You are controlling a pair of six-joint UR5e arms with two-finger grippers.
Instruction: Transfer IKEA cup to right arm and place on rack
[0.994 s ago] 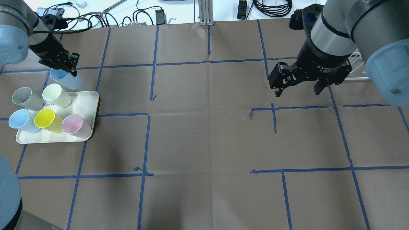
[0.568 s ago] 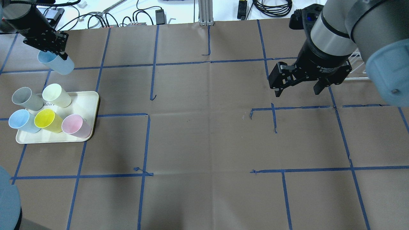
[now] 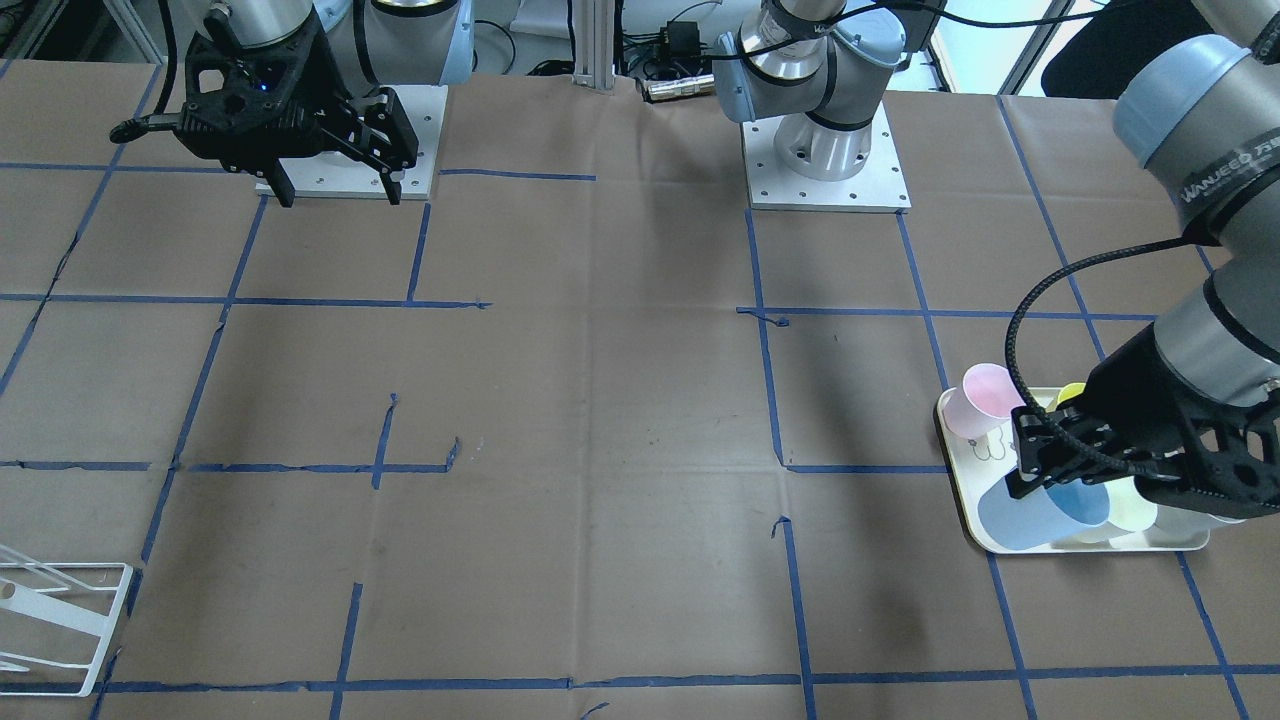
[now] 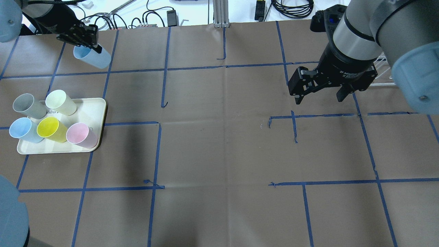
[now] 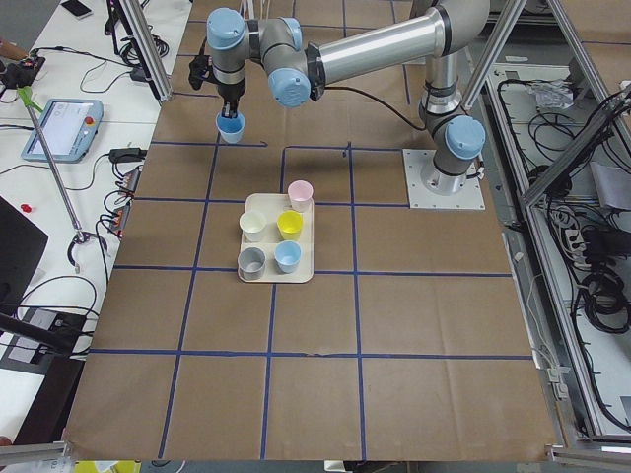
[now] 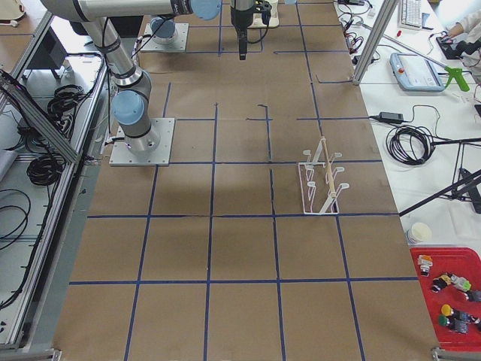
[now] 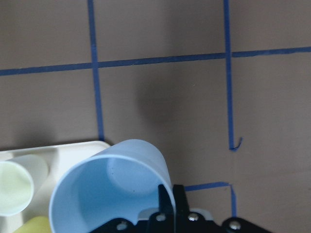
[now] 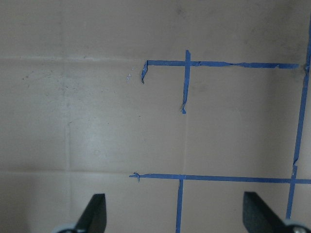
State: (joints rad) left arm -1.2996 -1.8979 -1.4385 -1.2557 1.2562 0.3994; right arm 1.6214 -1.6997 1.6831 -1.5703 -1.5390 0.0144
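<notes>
My left gripper [image 4: 90,44] is shut on the rim of a light blue cup [image 4: 93,58] and holds it in the air, beyond the cream tray [image 4: 97,111]. The held cup also shows in the left wrist view [image 7: 109,187], in the front-facing view [image 3: 1025,515] and in the exterior left view [image 5: 231,127]. My right gripper [image 4: 319,99] is open and empty, hovering over the table's right half; its fingers [image 8: 95,216] stand wide apart. The white wire rack [image 6: 322,180] stands at the far right and is mostly hidden behind the right arm in the overhead view.
The tray holds several upright cups: grey [image 4: 26,105], pale yellow [image 4: 61,102], blue [image 4: 23,129], yellow [image 4: 51,129] and pink [image 4: 81,134]. Cables and boxes [image 4: 151,15] lie past the far edge. Blue tape lines grid the brown table.
My left gripper has carried the blue cup away from the tray, first toward the far edge, then to the right. The right arm has not moved.
</notes>
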